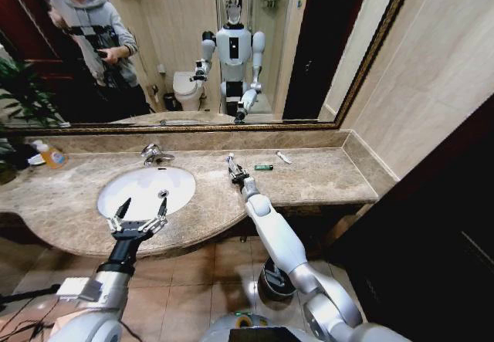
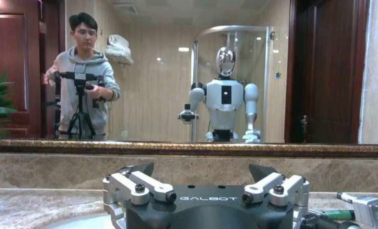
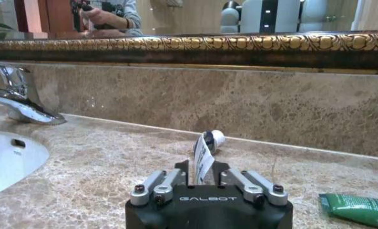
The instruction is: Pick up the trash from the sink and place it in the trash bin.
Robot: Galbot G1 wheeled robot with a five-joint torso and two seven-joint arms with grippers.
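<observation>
My right claw [image 3: 205, 183] is closing around one small white tube [image 3: 204, 157], still lying on the brown marble bench [image 1: 309, 176] right of the sink [image 1: 147, 190]. My left claw [image 1: 141, 212] hovers spread over the basin's near rim. From the head I count two more litter pieces on the bench behind: one green tube [image 1: 264, 167] and one white sachet [image 1: 284, 157]. The right wrist adds the chrome tap [image 3: 14, 102]. An orange soap bottle [image 1: 50, 155] stands far left.
</observation>
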